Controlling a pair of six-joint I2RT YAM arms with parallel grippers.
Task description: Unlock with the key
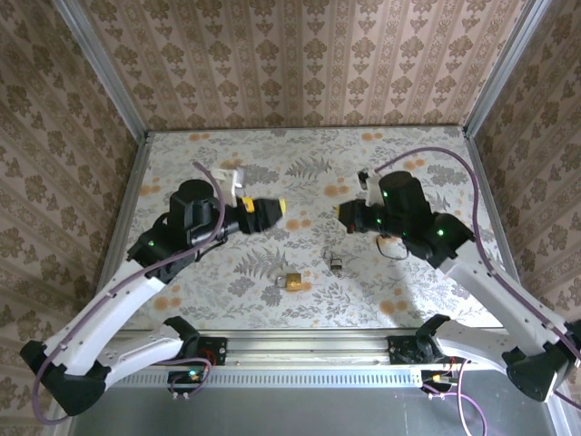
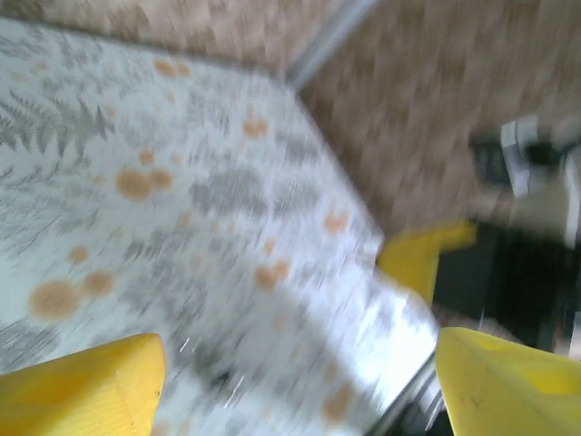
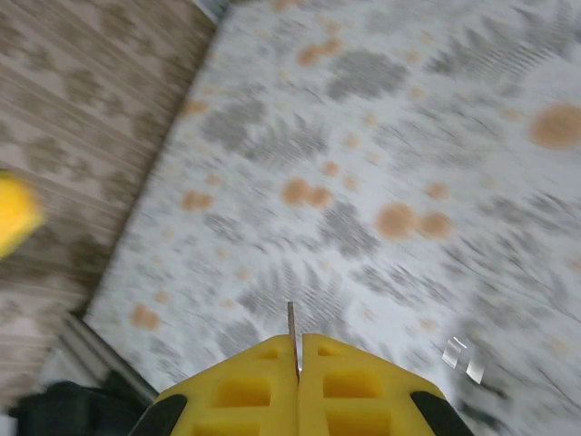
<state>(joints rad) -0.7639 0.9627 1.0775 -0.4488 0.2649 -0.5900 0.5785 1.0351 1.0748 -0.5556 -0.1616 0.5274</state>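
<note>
The brass padlock (image 1: 293,282) lies on the patterned table near the front middle, its silver shackle pointing left. My right gripper (image 1: 346,216) hovers above the table to the padlock's back right. In the right wrist view this gripper (image 3: 298,352) is shut on the key (image 3: 292,329), a thin metal blade sticking out edge-on between the yellow fingers. My left gripper (image 1: 272,209) hangs to the padlock's back left. Its yellow fingers (image 2: 91,386) stand wide apart with nothing between them, so it is open. The left wrist view is blurred by motion.
A small silver object (image 1: 336,265) lies on the table right of the padlock, and shows as a shiny blur (image 3: 463,357) in the right wrist view. Wallpapered walls and metal posts enclose the table. A metal rail (image 1: 309,343) runs along the front edge.
</note>
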